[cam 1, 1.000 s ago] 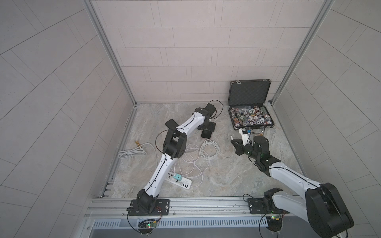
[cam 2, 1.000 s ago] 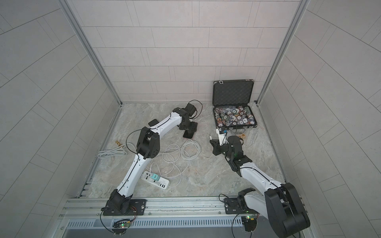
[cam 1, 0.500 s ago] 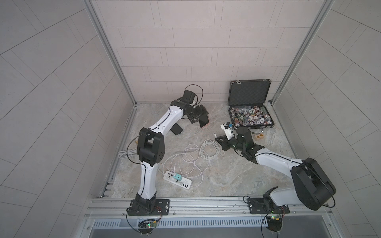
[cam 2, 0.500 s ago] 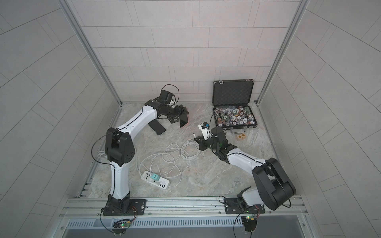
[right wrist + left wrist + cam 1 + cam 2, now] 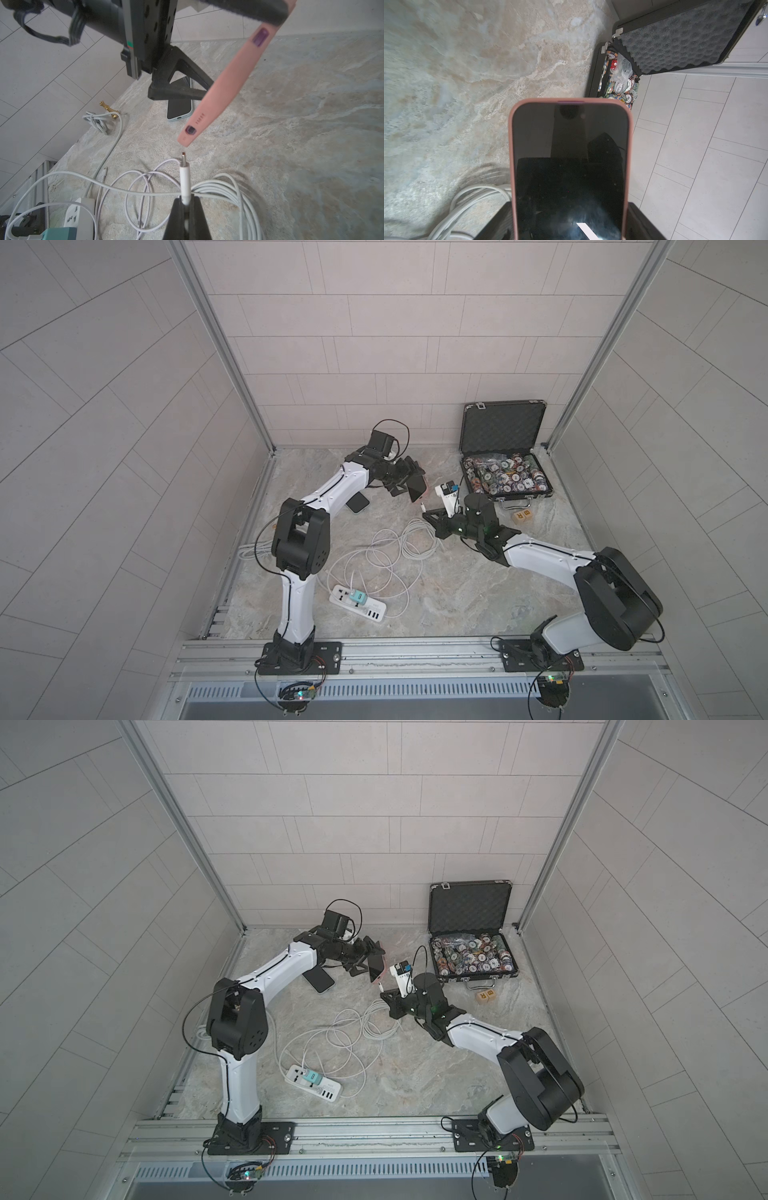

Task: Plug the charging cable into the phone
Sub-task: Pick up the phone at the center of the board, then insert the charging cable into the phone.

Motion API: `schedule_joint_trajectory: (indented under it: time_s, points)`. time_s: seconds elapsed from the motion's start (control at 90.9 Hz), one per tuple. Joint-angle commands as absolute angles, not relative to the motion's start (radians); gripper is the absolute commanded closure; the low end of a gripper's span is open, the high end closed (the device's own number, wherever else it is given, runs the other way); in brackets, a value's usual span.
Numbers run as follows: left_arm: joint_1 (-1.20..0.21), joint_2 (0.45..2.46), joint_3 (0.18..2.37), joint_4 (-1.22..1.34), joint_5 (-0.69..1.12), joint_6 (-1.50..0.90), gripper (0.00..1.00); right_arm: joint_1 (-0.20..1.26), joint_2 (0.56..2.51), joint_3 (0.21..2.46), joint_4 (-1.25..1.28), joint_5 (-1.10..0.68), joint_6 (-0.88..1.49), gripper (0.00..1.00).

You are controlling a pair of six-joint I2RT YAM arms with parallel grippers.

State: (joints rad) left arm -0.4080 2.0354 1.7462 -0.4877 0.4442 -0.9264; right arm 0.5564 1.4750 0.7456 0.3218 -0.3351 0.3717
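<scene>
Left hand (image 5: 404, 484) clamps the phone (image 5: 417, 490) across its pink case, jaws set wide, and holds it clear of the desk (image 5: 457, 593). The phone is rigid and its glass face is fragile. The soft case adds friction, so grip the long edges. The charging cable (image 5: 184, 174) is light and limp, and only its stiff white boot steers. The right hand (image 5: 185, 204) is closed tight there, with the plug tip just short of the port (image 5: 190, 129). That gap has narrowed since half a second earlier.
</scene>
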Motion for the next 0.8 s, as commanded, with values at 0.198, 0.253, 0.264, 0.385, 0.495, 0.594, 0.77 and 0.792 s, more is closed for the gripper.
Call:
schedule_joint_trajectory:
  time_s: [0.198,0.253,0.264,0.385,0.495,0.594,0.77,0.792]
  points:
    - [-0.404,1.978,1.720,-0.439,0.437,-0.925,0.37,0.561,1.498,0.797,0.331,-0.298,0.416,1.00]
    - [-0.404,1.973,1.717,-0.438,0.435,-0.924,0.37,0.561,1.511,0.806,0.326,-0.301,0.423,1.00]
    - [-0.404,1.973,1.716,-0.437,0.435,-0.924,0.38,0.561,1.514,0.806,0.325,-0.301,0.424,1.00]
    - [-0.404,1.964,1.707,-0.428,0.441,-0.932,0.38,0.561,1.549,0.816,0.333,-0.308,0.431,1.00]
    - [-0.402,1.956,1.704,-0.427,0.435,-0.922,0.38,0.561,1.570,0.819,0.349,-0.316,0.448,1.00]
    - [-0.402,1.953,1.696,-0.423,0.434,-0.917,0.39,0.561,1.571,0.818,0.351,-0.314,0.456,1.00]
    - [-0.402,1.944,1.678,-0.412,0.418,-0.897,0.40,0.561,1.562,0.825,0.329,-0.311,0.454,1.00]
    - [-0.402,1.943,1.676,-0.411,0.414,-0.894,0.40,0.561,1.561,0.826,0.327,-0.311,0.454,1.00]
